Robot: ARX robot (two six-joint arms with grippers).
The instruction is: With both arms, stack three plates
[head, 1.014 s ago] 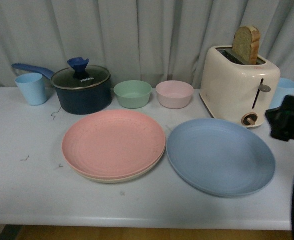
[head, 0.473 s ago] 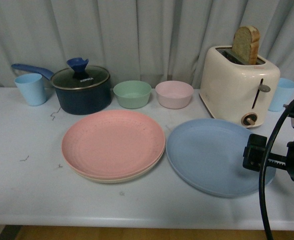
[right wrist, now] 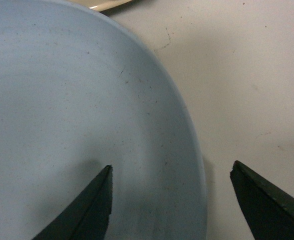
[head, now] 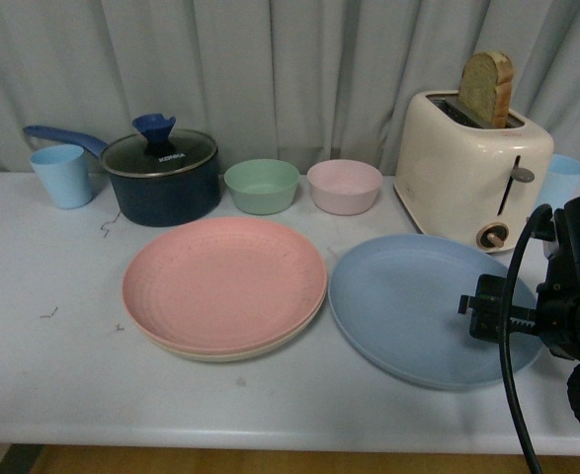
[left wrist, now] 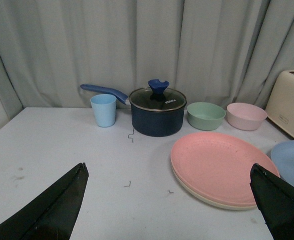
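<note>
The pink plate [head: 224, 281] lies on the beige plate [head: 232, 352], of which only the rim shows, at the table's middle left. To their right, flat on the table, is the blue plate [head: 418, 306]. My right gripper [head: 497, 314] hangs open over the blue plate's right rim; in the right wrist view its gripper [right wrist: 172, 167] straddles that rim, one finger over the blue plate [right wrist: 76, 110] and one over bare table. My left gripper [left wrist: 169, 166] is open and holds nothing, well back from the pink plate [left wrist: 219, 165]. It is out of the front view.
A cream toaster [head: 472, 168] holding a bread slice stands just behind the blue plate. Along the back are a dark pot [head: 161, 178], a green bowl [head: 261, 186], a pink bowl [head: 344, 186] and two blue cups [head: 62, 176] [head: 564, 178]. A curtain hangs behind.
My right arm has come in from the right edge beside the toaster, moving left and down over the blue plate's right rim. The plates have not moved.
</note>
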